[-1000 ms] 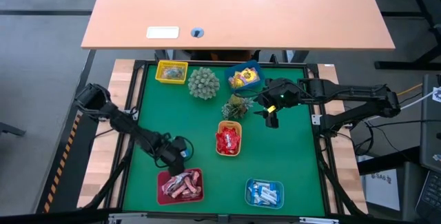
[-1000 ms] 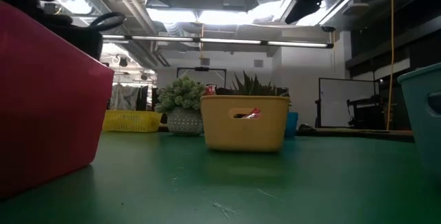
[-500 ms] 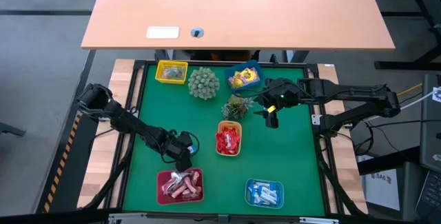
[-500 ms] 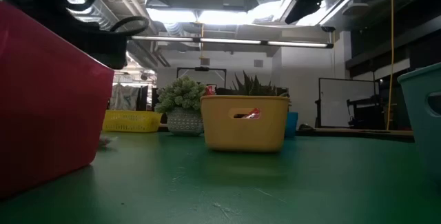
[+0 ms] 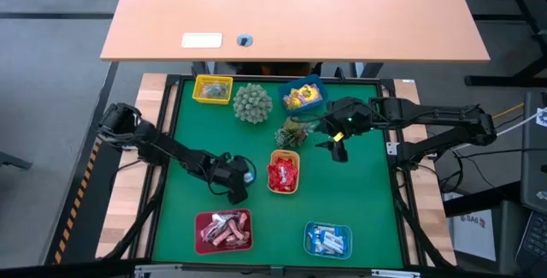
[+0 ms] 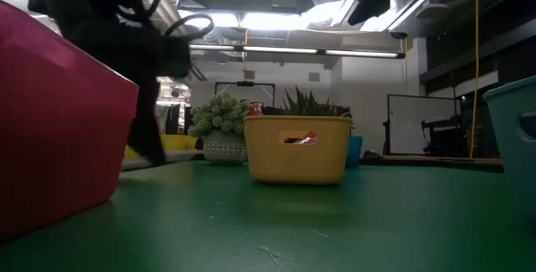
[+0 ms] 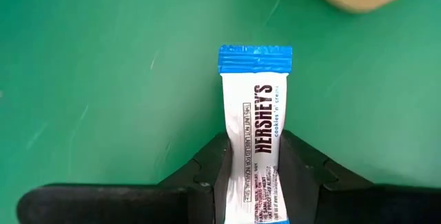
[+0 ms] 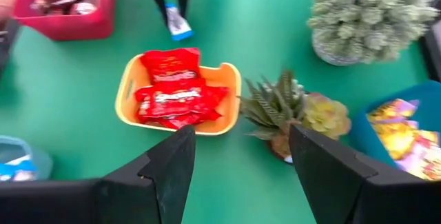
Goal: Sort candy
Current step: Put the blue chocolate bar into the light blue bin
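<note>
My left gripper [image 5: 236, 196] stands just beyond the far edge of the red tray [image 5: 224, 230] of brown-pink candy, its fingers shut on a blue-white candy [image 7: 255, 114]. The right wrist view also shows this candy [image 8: 177, 23] under the left gripper's fingers. In the low view the left gripper [image 6: 151, 142] hangs a little above the mat. My right gripper [image 5: 338, 150] hangs open over the mat, to the right of the succulent [image 5: 294, 132], and touches nothing. Red candy fills the yellow-orange tray [image 5: 285, 173]. My left gripper pinches the blue-white candy between its two fingers, one on each long edge of its rear half [image 7: 249, 176]. The fingers lie along the wrapper and come from above. The blue crimped end [image 7: 255, 56] sticks out past the fingertips. Whether the candy is lifted off the mat, I cannot tell.
A pale blue tray [image 5: 328, 239] of blue-white candy sits at the near edge. A blue tray [image 5: 303, 97] of yellow candy and a small yellow tray [image 5: 213, 89] stand at the far edge. The spiky green ball plant [image 5: 253, 103] is between them. Bare green mat lies on the right.
My left gripper has moved toward the table's right, along the far side of the red tray. In the low view it has moved to the right, its fingers a little above the mat. My right arm has kept still.
</note>
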Controlling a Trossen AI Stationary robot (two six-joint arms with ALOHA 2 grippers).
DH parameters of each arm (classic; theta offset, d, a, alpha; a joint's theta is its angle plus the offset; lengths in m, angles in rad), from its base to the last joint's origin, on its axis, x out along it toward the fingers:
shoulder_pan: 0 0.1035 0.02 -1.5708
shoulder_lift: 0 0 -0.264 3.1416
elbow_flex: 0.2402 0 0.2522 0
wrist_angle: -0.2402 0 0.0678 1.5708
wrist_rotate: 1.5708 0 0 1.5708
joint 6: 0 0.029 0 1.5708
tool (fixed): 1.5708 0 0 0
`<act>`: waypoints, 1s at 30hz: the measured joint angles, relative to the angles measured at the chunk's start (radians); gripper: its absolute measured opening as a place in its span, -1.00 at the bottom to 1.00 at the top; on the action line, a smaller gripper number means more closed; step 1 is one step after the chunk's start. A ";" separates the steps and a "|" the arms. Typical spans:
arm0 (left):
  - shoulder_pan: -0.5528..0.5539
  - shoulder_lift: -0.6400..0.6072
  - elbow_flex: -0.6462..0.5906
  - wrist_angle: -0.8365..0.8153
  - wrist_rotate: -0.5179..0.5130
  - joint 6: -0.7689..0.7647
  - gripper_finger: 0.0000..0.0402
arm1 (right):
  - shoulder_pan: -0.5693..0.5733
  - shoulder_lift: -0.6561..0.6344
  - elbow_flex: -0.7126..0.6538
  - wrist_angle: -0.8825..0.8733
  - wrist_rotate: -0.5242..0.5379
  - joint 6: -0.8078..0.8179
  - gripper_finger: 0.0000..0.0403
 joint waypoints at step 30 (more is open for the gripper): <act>0.114 -0.005 0.002 0.524 0.017 0.366 -0.56 | 0.000 0.082 0.000 0.016 -0.078 0.302 0.16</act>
